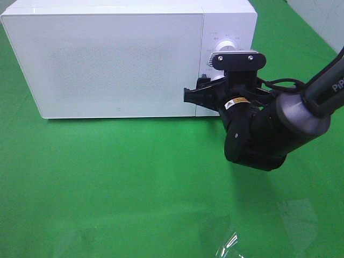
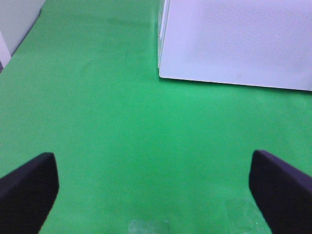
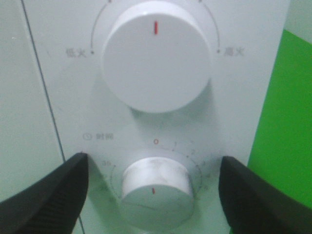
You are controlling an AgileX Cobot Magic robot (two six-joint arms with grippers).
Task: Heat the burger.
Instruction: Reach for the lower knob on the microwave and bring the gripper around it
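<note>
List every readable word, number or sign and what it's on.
"低火": white microwave control panel, beside upper round white knob.
"高火": that knob's other side.
"时间": beside lower round white knob.
"0": on its scale; other numbers blurred.
"PiP": black right arm.
Yellow arm sticker: unreadable.

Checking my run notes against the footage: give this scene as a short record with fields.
microwave: white, door looks shut, standing on green cloth
upper knob: red mark pointing straight up
right gripper: open, one finger on each side of the lower knob, not touching it
left gripper: open, nothing between the fingers, over bare cloth
burger: not in view
</note>
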